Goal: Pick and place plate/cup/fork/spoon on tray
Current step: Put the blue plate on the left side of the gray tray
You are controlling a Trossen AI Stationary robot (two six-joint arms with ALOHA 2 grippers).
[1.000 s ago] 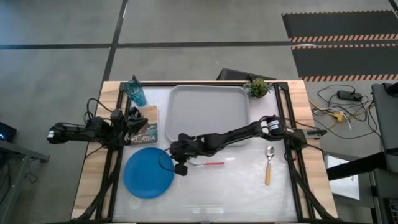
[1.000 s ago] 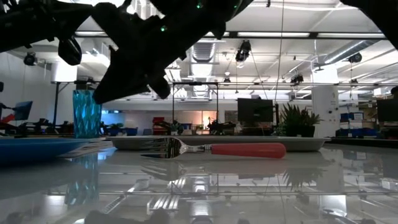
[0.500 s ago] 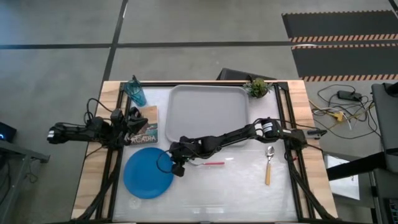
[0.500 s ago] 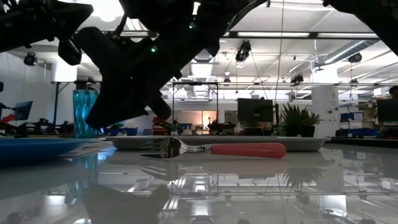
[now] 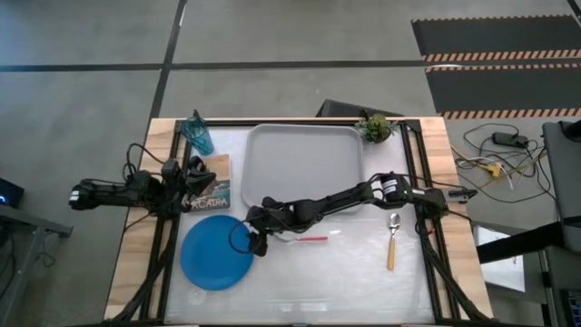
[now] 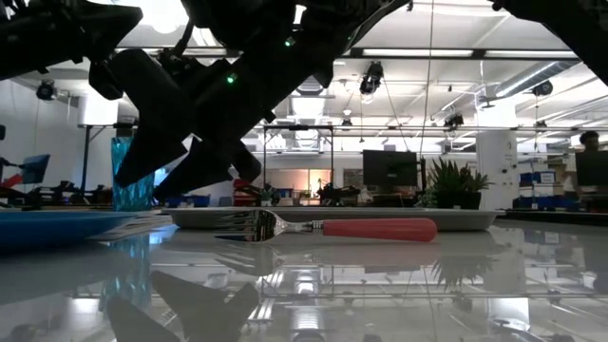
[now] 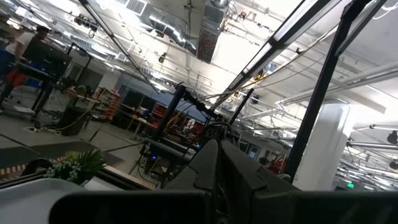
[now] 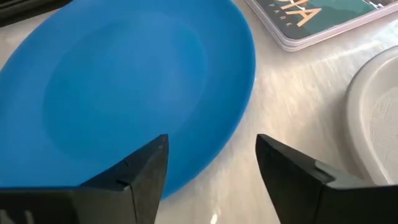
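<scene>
Right gripper (image 5: 257, 243) spread open over near rim of plate (image 5: 217, 252), lower left of high view. Risk: fingers skid on rim, shoving plate away. Left gripper's jaws: shut.

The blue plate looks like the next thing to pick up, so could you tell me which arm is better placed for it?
The right. Its gripper is open at the plate's near rim, fingers straddling the edge. The left gripper waits folded over the picture card.

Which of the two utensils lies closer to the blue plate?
The fork, pink-handled, lying just right of the plate. The orange-handled spoon lies far off toward the table's right side.
</scene>
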